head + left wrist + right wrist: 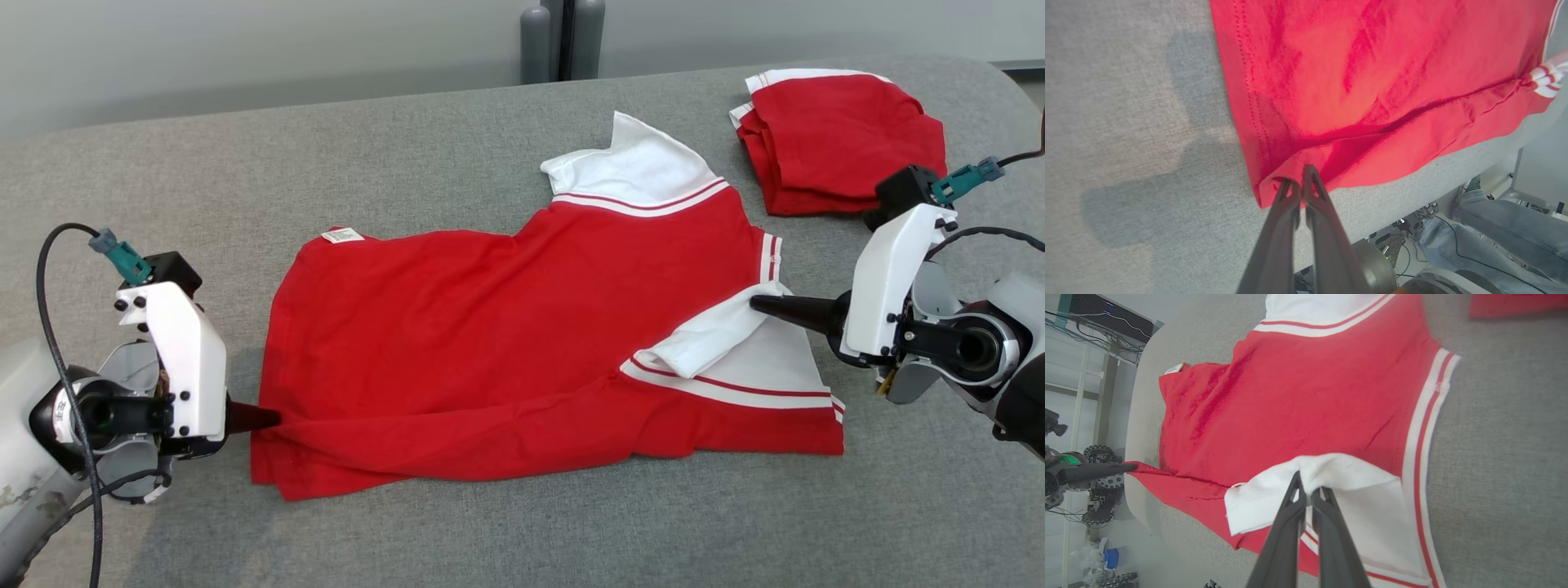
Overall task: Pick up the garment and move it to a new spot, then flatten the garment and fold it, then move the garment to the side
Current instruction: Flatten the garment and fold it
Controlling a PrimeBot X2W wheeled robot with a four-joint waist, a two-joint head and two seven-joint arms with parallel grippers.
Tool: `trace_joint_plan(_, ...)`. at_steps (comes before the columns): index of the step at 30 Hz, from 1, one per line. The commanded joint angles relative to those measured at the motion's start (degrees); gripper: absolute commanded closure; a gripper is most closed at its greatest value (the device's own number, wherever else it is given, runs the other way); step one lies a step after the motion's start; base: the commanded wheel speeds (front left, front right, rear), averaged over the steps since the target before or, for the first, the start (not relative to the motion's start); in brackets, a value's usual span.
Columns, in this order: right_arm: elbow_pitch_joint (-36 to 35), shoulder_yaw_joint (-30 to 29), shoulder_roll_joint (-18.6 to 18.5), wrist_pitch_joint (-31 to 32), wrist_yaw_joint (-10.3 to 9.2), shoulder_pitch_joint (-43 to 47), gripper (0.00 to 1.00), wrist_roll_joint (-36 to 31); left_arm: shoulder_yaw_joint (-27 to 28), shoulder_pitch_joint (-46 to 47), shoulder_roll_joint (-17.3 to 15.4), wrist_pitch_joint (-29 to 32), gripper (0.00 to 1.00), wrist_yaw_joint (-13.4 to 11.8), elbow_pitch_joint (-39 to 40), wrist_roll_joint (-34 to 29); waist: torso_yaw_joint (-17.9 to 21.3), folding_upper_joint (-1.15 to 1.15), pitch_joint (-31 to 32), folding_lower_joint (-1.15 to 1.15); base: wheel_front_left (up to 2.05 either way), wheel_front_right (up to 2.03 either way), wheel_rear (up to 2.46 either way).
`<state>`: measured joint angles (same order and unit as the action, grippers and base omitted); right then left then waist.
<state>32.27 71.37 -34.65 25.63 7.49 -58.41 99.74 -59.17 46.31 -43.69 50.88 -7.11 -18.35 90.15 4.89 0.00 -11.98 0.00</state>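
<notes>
My left jaws are clamped on the red hem corner of the garment; my right jaws pinch its white flap. I see it spread between them on the surface.

The garment is soft matt cloth, red with white parts, on a surface covered in grey, slightly rough woven cloth, while the left gripper and the right gripper look like dark matt plastic with smooth white plastic shells.
</notes>
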Motion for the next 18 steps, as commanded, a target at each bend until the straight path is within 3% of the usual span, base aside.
trace_joint_plan(1,1.3,0.2,0.4,-0.5,0.01,-0.3,1.0,-1.0,-0.1,1.4,0.6,-0.3,1.0,0.4,-0.7,-0.4,0.1,0.0,-0.3,0.0,0.0,0.0,0.0)
trace_joint_plan(6,2.7,0.0,1.6,-2.2,0.02,-0.5,1.0,-2.6,0.1,1.4,1.5,-1.4,1.0,1.4,-2.3,-1.1,0.2,0.0,-0.3,0.0,0.0,0.0,0.0)
trace_joint_plan(7,2.9,-0.1,1.7,-2.8,0.02,-0.4,0.87,-2.8,0.2,1.4,1.7,-1.5,0.87,1.6,-2.6,-1.2,0.2,0.0,-0.3,0.0,0.0,0.0,0.0)
trace_joint_plan(8,2.9,-0.1,1.7,-2.8,0.02,-0.4,0.87,-2.8,0.2,1.4,1.7,-1.5,0.87,1.6,-2.6,-1.2,0.2,0.0,-0.3,0.0,0.0,0.0,0.0)
trace_joint_plan(9,3.0,-0.2,1.9,-3.2,0.02,-0.2,0.68,-3.2,0.2,1.4,1.9,-1.6,0.63,1.8,-2.9,-1.2,0.2,0.0,-0.2,0.0,0.0,0.0,0.0)
trace_joint_plan(10,2.9,-0.3,2.0,-3.8,0.01,-0.1,0.22,-3.4,0.2,1.3,2.1,-1.6,0.25,2.0,-3.3,-1.2,0.2,0.0,0.0,0.0,0.0,0.0,0.0)
trace_joint_plan(11,2.7,-0.6,2.2,-4.4,0.02,0.0,0.0,-3.7,0.2,1.3,2.1,-1.7,0.0,2.2,-3.5,-1.1,0.2,0.0,0.1,0.0,0.0,0.0,0.0)
trace_joint_plan(18,0.3,-2.6,1.1,-13.6,0.02,1.6,0.0,-7.8,1.0,1.5,1.7,-4.8,0.0,3.7,-4.4,-2.7,-0.4,0.0,1.5,0.0,0.0,0.0,0.0)
